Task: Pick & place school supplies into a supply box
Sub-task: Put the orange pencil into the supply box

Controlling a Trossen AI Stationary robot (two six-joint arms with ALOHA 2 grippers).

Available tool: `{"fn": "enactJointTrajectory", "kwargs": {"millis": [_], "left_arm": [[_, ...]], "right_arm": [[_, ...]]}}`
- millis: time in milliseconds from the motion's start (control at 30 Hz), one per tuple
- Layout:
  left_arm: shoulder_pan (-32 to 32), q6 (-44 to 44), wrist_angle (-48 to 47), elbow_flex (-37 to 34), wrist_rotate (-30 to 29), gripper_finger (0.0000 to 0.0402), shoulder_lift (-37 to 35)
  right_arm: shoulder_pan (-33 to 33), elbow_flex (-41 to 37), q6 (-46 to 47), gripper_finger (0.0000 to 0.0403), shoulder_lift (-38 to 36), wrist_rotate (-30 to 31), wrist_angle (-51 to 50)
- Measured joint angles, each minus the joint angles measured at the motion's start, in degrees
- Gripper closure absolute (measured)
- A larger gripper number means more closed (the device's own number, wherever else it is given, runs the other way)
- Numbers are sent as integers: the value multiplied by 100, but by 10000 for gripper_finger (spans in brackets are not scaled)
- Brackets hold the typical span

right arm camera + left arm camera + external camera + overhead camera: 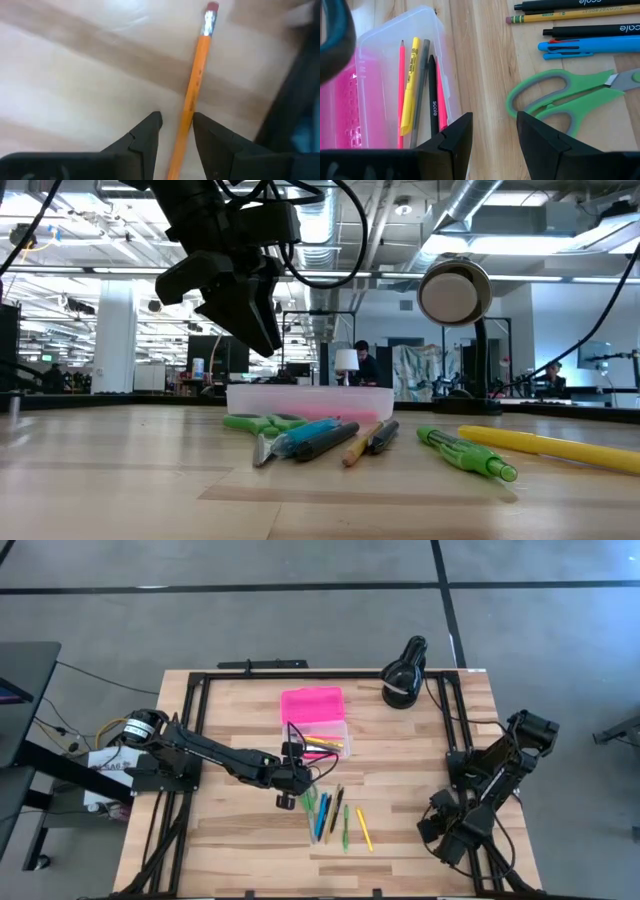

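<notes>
Left pincer [492, 135] hangs slightly open and empty between box [380, 75] and scissors [560, 97]; right pincer [176, 131] is open around an orange pencil [196, 85]

Left arm [215, 753]: dark, slim links, black throughout. Base joint at the table's left edge carries a round black motor housing with a white band [140, 726]; a white label with printed text sits just beside it. Loose black cable loops off the wrist near the left gripper [287, 797]. In the low view that gripper [245, 315] reads as blocky and angular, with thick black cables arching over it.

Left wrist view: fingers [457, 142] are matte black wedges with bevelled, faceted tips.

Right arm [495, 775]: same dark build, chunky boxy joints, black cabling trailing along the links. Its fingers [145, 137] match: black, tapered, faceted.
</notes>
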Motion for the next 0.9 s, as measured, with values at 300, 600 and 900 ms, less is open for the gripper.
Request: {"fn": "enactJointTrajectory", "kwargs": {"millis": [300, 600, 900], "left_arm": [[-7, 2, -8, 0, 22, 253, 0], [-49, 2, -41, 0, 26, 253, 0], [-48, -4, -45, 0, 27, 253, 0]], "right_arm": [[-113, 15, -92, 282, -14, -14, 365], [-310, 16, -515, 282, -17, -79, 542], [-650, 24, -1334, 311, -15, -125, 737]]}}
